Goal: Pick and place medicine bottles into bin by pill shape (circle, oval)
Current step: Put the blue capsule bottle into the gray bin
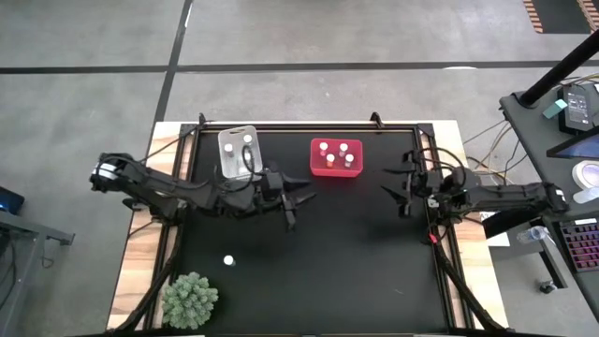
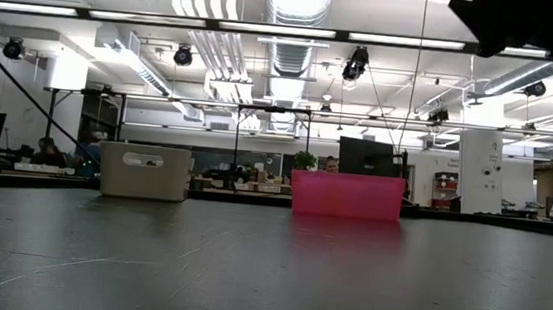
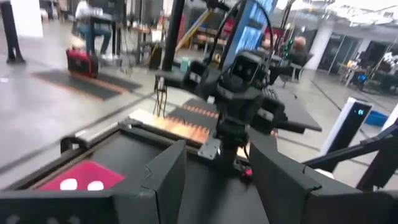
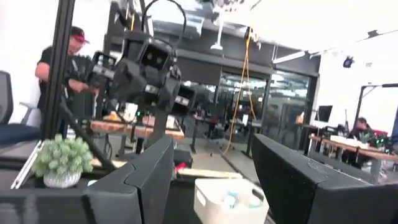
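Left gripper: the left arm's dark two-finger gripper (image 1: pixel 292 201) hung over the middle of the black table (image 1: pixel 356 271), just in front of the translucent whitish-clear rectangular tub (image 1: pixel 238 153); its fingers stood apart with nothing between them.
Right gripper: the right arm's dark gripper (image 1: pixel 398 190) waited near the table's right edge, fingers apart and empty.
Sorted bottles: four white-capped bottles sat in the bright red rectangular tub (image 1: pixel 336 170); three more sat in the clear tub.
Remaining bottle: one tiny white-capped medicine bottle (image 1: pixel 228 261) stood alone at the left front, near the green spiky plant (image 1: pixel 190 300).
Step in hand: probably fetching that last bottle with the left gripper.
Doing it well: descend straight over the cap, keep clear of the plant, and close squarely on the body.
Pill shape: too small to read.
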Robot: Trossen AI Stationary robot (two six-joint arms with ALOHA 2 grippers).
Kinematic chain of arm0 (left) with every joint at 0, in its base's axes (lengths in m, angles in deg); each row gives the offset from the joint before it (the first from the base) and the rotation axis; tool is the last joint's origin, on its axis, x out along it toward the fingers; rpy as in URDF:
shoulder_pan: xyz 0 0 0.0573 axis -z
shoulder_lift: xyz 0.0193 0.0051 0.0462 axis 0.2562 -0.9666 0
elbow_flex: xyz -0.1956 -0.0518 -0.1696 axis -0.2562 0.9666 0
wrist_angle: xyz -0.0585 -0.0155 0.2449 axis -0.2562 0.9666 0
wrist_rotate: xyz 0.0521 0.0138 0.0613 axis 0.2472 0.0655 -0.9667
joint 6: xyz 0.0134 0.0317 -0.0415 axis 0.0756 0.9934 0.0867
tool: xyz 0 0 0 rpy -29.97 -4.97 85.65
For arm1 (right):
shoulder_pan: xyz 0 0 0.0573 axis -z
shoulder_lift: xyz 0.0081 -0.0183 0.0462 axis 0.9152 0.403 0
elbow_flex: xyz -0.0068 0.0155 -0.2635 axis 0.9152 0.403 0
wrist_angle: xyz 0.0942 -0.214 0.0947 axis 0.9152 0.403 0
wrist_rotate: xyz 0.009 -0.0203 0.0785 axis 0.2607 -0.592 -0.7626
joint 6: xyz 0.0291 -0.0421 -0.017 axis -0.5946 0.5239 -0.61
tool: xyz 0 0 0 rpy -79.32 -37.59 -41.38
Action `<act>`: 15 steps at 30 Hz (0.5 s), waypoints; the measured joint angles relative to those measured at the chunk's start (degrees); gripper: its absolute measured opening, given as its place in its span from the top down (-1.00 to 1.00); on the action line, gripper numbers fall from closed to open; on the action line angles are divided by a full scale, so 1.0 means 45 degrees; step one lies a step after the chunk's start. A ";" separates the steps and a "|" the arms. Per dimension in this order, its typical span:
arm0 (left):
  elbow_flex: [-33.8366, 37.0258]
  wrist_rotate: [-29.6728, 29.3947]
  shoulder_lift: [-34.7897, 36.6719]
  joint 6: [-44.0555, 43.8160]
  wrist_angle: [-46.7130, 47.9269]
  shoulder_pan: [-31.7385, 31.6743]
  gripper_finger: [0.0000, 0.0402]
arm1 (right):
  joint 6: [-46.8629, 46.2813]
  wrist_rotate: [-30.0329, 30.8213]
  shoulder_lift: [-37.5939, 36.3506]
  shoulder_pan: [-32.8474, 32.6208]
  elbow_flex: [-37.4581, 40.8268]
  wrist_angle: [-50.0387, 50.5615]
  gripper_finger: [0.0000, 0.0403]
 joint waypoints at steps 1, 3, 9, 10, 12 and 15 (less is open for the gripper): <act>-0.0304 0.0000 -0.0091 -0.0236 0.0492 0.0001 0.19 | 0.0000 0.0000 -0.0056 0.0000 0.0000 0.0005 -0.04; -0.0971 0.0007 -0.0227 -0.0857 0.1770 0.0005 0.19 | 0.0000 -0.0160 -0.0117 0.0000 0.0000 0.0009 -0.04; -0.3411 0.0241 -0.0721 -0.3235 0.6555 0.0071 0.19 | -0.0136 -0.0345 -0.0395 0.0000 0.0005 -0.0061 -0.04; -0.3813 0.0290 -0.0840 -0.3534 0.7267 0.0093 0.19 | -0.0136 -0.0345 -0.0444 0.0000 0.0005 -0.0061 -0.04; -0.4564 0.0505 -0.1058 -0.3802 0.8377 0.0135 0.19 | -0.0168 -0.0340 -0.0481 0.0000 0.0005 0.0005 -0.04; -0.5699 0.0688 -0.1383 -0.4059 0.9452 0.0137 0.19 | -0.0228 -0.0340 -0.0496 0.0000 0.0005 -0.0001 -0.04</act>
